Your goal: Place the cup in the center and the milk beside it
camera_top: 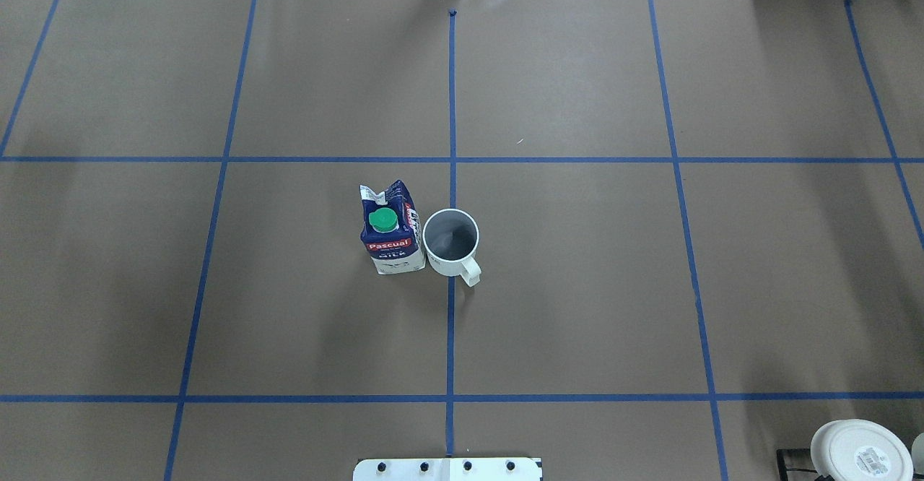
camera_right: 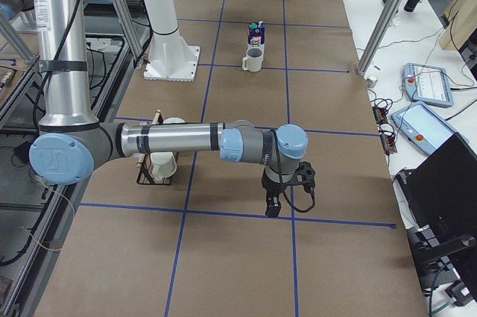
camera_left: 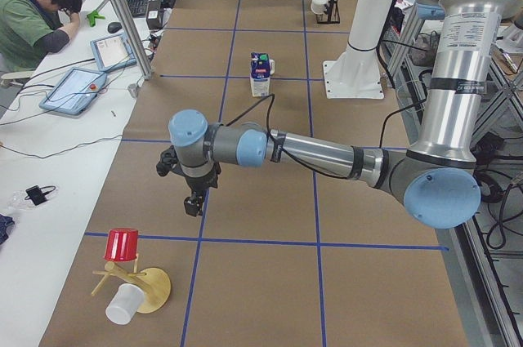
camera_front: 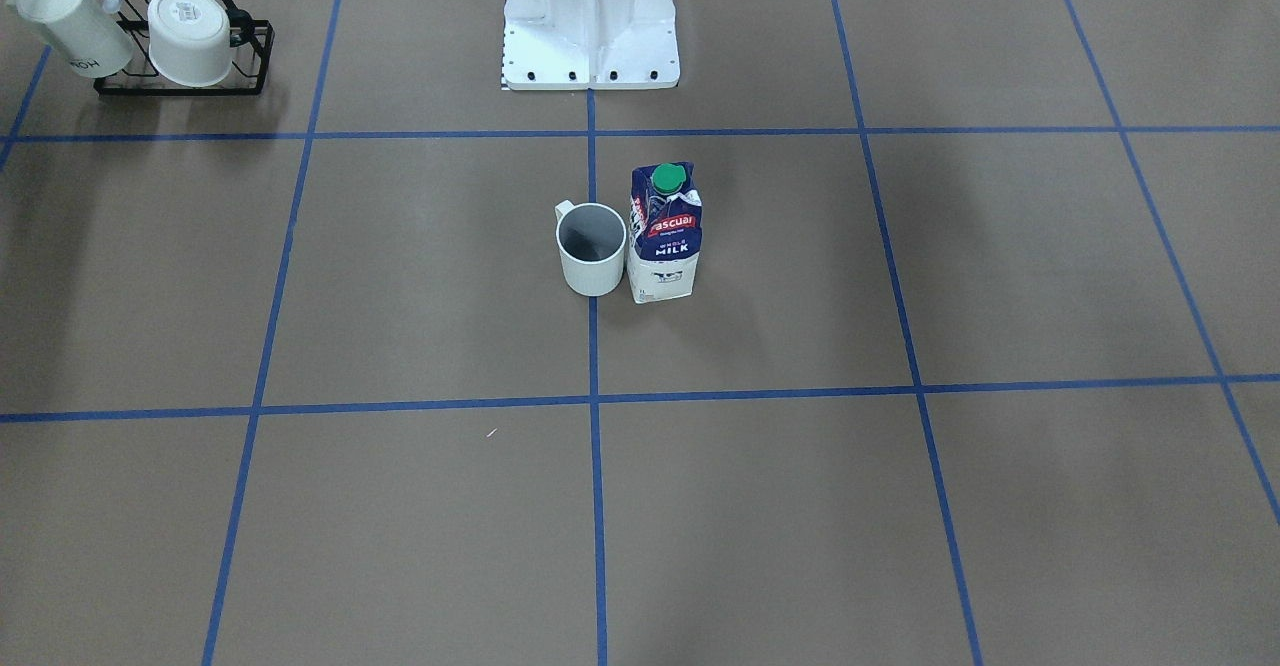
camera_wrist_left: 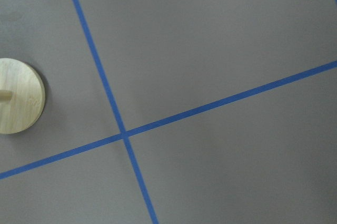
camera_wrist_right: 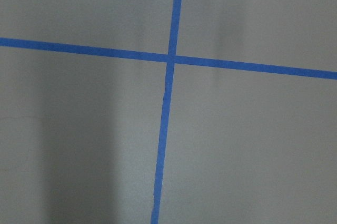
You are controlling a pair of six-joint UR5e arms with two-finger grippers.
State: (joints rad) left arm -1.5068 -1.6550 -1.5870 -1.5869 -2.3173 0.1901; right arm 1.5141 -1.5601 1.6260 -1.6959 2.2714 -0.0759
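The cup [camera_front: 591,249] is a plain white mug that stands upright on the vertical tape line of the center [camera_front: 593,346], also in the overhead view [camera_top: 451,243]. The milk [camera_front: 665,236] stands upright and close beside it, on my left side [camera_top: 390,230]. My left gripper [camera_left: 193,204] hangs over the table far out towards its left end. My right gripper [camera_right: 273,205] hangs over the table far out towards its right end. Both show only in the side views, and both are wide open. Nothing hangs from either.
A black rack [camera_front: 180,46] with two white mugs stands at my right, near the base [camera_front: 590,16]. A wooden mug tree with a red cup [camera_left: 122,245] and a white cup [camera_left: 122,306] stands at the left end. A person [camera_left: 33,20] sits beside the table.
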